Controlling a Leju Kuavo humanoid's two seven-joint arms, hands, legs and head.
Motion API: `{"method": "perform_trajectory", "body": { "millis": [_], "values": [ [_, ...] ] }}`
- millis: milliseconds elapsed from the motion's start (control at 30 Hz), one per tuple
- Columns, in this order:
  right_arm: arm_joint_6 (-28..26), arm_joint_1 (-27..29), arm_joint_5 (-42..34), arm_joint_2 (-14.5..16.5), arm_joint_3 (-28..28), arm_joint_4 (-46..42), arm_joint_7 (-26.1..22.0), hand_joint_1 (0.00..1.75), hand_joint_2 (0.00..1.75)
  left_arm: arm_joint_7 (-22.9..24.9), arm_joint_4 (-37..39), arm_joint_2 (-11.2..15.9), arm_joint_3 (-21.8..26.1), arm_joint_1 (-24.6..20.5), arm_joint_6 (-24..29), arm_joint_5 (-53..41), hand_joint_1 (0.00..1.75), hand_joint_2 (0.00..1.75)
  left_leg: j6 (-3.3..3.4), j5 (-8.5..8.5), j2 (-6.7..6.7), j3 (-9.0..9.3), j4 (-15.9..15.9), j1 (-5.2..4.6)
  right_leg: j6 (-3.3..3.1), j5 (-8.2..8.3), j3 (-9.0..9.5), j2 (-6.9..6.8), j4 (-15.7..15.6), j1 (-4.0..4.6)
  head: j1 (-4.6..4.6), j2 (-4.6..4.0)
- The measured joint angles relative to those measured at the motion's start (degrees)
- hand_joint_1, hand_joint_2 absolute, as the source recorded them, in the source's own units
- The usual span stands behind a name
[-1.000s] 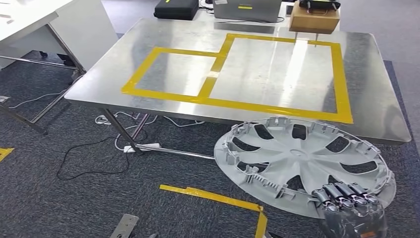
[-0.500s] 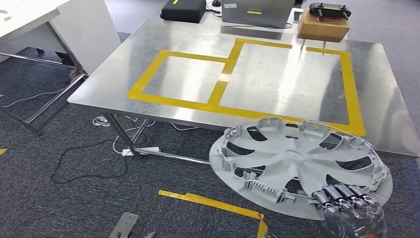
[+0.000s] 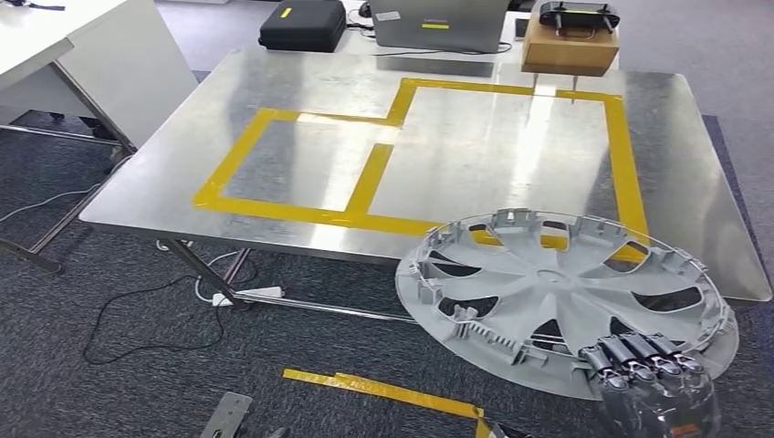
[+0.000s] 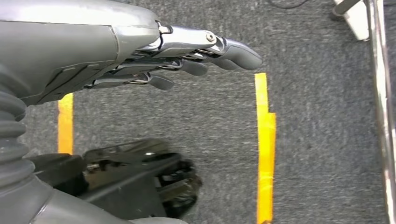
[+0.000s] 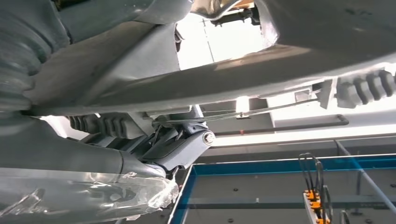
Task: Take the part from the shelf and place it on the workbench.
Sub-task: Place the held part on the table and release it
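Right hand [image 3: 653, 383] grips the hubcap [image 3: 561, 297] (near workbench [image 3: 456, 137] edge); left hand [image 4: 154, 60] holds nothing.

the right hand [image 3: 650, 381] grips the near rim of a grey wheel cover [image 3: 564, 297], its far edge overlapping the steel workbench [image 3: 164, 173] marked with yellow tape outlines [image 3: 365, 173]; a cardboard box [image 3: 570, 47] sits at the bench's far edge.

Wheel cover [image 3: 561, 297] in right hand [image 3: 653, 388], overlapping counter [image 3: 183, 173] near edge; box [image 3: 570, 47] and case [image 3: 301, 25] at far edge.
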Motion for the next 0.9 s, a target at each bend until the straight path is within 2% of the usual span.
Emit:
{"method": "perform_trajectory", "body": {
  "millis": [33, 67, 100, 133, 167, 200, 267, 300, 333, 433, 467, 500, 533, 600, 633, 667, 733, 800, 833, 900],
  "values": [
    [0.0, 0.1, 0.0, 0.0, 0.0, 0.1, 0.4, 1.75, 1.75, -0.1, 0.0, 0.1, 0.0, 0.1, -0.2, 0.2, 0.0, 1.75, 0.25, 1.19, -0.01, -0.53, -1.5, -0.07, 0.06, -0.67, 0.89, 0.11, 0.0, 0.06, -0.03, 0.0],
    [0.0, 0.2, 0.0, 0.0, 0.0, 0.1, 0.7, 1.75, 1.75, -0.1, 0.0, 0.1, 0.1, 0.1, -0.3, 0.3, 0.0, 1.75, 0.63, 3.88, -0.01, -0.46, -4.1, -0.2, 0.14, -1.34, 1.74, 0.17, -0.1, 0.12, -0.05, 0.0],
    [0.0, 0.2, 0.0, 0.0, 0.0, 0.2, 0.8, 1.75, 1.75, -0.1, 0.0, 0.3, 0.1, 0.2, -0.4, 0.4, 0.0, 1.75, 1.14, 7.36, -0.03, -0.26, -7.3, -0.46, 0.27, -2.04, 2.57, 0.22, 0.0, 0.24, -0.09, 0.0],
    [0.0, 0.2, 0.0, 0.0, 0.0, 0.2, 0.9, 1.75, 1.75, -0.1, 0.0, 0.4, 0.2, 0.2, -0.4, 0.4, 0.0, 1.75, 1.58, 9.93, -0.2, -0.07, -9.8, -0.7, 0.46, -2.72, 3.1, 0.33, 0.0, 0.37, -0.15, 0.0],
    [0.0, 0.1, 0.0, 0.0, 0.0, 0.3, 1.0, 1.75, 1.75, -0.2, 0.0, 0.5, 0.3, 0.3, -0.5, 0.5, 0.0, 1.75, 1.92, 11.7, -0.37, 0.1, -11.5, -0.92, 0.69, -3.42, 3.5, 0.43, -0.1, 0.5, -0.13, 0.0],
    [0.0, 0.1, 0.0, 0.0, 0.0, 0.3, 1.0, 1.75, 1.75, -0.2, 0.0, 0.5, 0.4, 0.3, -0.5, 0.5, 0.0, 1.75, 2.2, 12.32, -0.55, 0.17, -12.3, -1.06, 1.0, -3.75, 4.04, 0.54, 0.0, 0.62, -0.1, 0.0],
    [0.0, 0.1, 0.1, 0.0, -0.1, 0.3, 1.1, 1.75, 1.75, -0.2, 0.0, 0.5, 0.6, 0.3, -0.6, 0.5, 0.0, 1.75, 2.71, 12.26, -0.72, 1.07, -12.9, -0.93, 1.62, -3.98, 4.82, 0.57, 0.5, 0.69, 0.0, 0.01],
    [0.0, 0.1, 0.1, 0.0, -0.1, 0.3, 1.3, 1.75, 1.75, -0.3, 0.0, 0.5, 0.7, 0.1, -0.6, 0.6, 0.0, 1.75, 3.04, 12.21, -0.72, 1.66, -13.2, -0.79, 1.93, -3.93, 4.7, 0.46, 1.7, 0.69, 0.11, 0.0],
    [0.0, 0.1, 0.1, 0.0, 0.0, 0.4, 1.6, 1.75, 1.75, -0.3, 0.0, 0.4, 0.8, 0.0, -0.7, 0.8, 0.0, 1.75, 3.33, 12.06, -0.71, 2.25, -13.4, -0.67, 2.25, -4.37, 3.69, 0.33, 3.6, 0.65, 0.28, -0.01],
    [0.0, -0.2, 0.1, -0.1, 0.1, 0.7, 2.4, 1.75, 1.75, -0.4, 0.0, 0.4, 1.0, -0.2, -0.9, 1.2, 0.0, 1.75, 3.66, 10.97, -0.69, 3.37, -13.5, -0.59, 3.16, -8.18, -2.88, 0.12, 12.8, 0.33, 0.63, 0.0],
    [0.0, -0.3, 0.1, -0.1, 0.1, 0.9, 2.5, 1.75, 1.75, -0.4, 0.0, 0.4, 1.1, -0.2, -0.9, 1.3, 0.0, 1.75, 3.66, 10.5, -0.7, 3.79, -13.5, -0.6, 3.29, -9.24, -4.93, 0.11, 14.7, 0.26, 0.66, 0.0],
    [0.0, -0.3, 0.1, -0.2, 0.1, 1.1, 2.6, 1.75, 1.75, -0.4, 0.0, 0.4, 1.1, -0.1, -1.0, 1.4, 0.0, 1.75, 3.64, 9.99, -0.74, 4.36, -13.5, -0.61, 3.29, -9.19, -6.2, 0.1, 15.0, 0.23, 0.67, 0.0],
    [0.0, -0.3, 0.1, -0.2, 0.1, 1.3, 2.7, 1.75, 1.75, -0.4, 0.0, 0.4, 1.1, -0.1, -1.0, 1.5, 0.0, 1.75, 3.61, 9.44, -0.79, 5.11, -13.5, -0.61, 3.16, -7.79, -6.6, 0.09, 13.5, 0.24, 0.68, 0.0],
    [0.0, -0.4, 0.1, -0.3, 0.1, 1.7, 2.8, 1.75, 1.75, -0.5, 0.0, 0.3, 1.2, 0.0, -1.0, 1.6, 0.0, 1.75, 3.45, 8.29, -0.85, 6.67, -13.6, -0.62, 2.64, -2.08, -5.59, 0.04, 7.3, 0.35, 0.71, 0.0],
    [0.0, -0.5, 0.1, -0.3, 0.1, 1.9, 2.9, 1.75, 1.75, -0.5, 0.0, 0.3, 1.2, -0.1, -1.0, 1.6, 0.0, 1.75, 3.27, 7.86, -0.87, 7.21, -13.6, -0.63, 2.35, -0.13, -5.25, -0.1, 4.6, 0.52, 0.62, 0.0],
    [0.0, -0.5, 0.1, -0.4, 0.2, 2.1, 2.9, 1.75, 1.75, -0.5, 0.0, 0.2, 1.3, -0.1, -1.0, 1.6, 0.0, 1.75, 3.0, 7.51, -0.87, 7.47, -13.7, -0.63, 1.97, 1.11, -4.91, -0.22, 2.8, 0.72, 0.51, 0.0],
    [0.0, -0.6, 0.1, -0.5, 0.2, 2.3, 3.1, 1.75, 1.75, -0.5, 0.0, 0.1, 1.3, -0.1, -0.9, 1.6, 0.0, 1.75, 2.28, 7.44, -0.84, 7.89, -13.7, -0.68, 1.21, 1.31, -4.84, -0.38, 1.6, 1.01, 0.28, 0.0],
    [0.0, -0.5, 0.1, -0.5, 0.2, 2.4, 3.2, 1.75, 1.75, -0.5, 0.0, 0.1, 1.3, -0.1, -0.9, 1.6, 0.0, 1.75, 1.67, 7.53, -0.77, 8.17, -12.9, -0.74, 0.61, 1.84, -3.36, -0.36, 0.6, 0.66, 0.23, 0.0],
    [0.0, -0.6, 0.1, -0.5, 0.2, 2.4, 3.2, 1.75, 1.75, -0.5, 0.0, 0.1, 1.4, -0.1, -0.9, 1.6, 0.0, 1.75, 1.42, 7.37, -0.74, 7.61, -11.5, -0.72, 0.42, 1.85, -2.38, -0.4, 0.1, 0.45, 0.09, 0.0],
    [0.0, -0.7, 0.1, -0.5, 0.2, 2.4, 3.2, 1.75, 1.75, -0.5, 0.0, 0.1, 1.4, -0.3, -0.9, 1.6, 0.0, 1.75, 0.87, 5.73, -0.67, 4.38, -6.0, -0.54, 0.13, 1.53, -1.04, -0.45, -0.6, 0.23, -0.17, 0.0]
  ]
}}
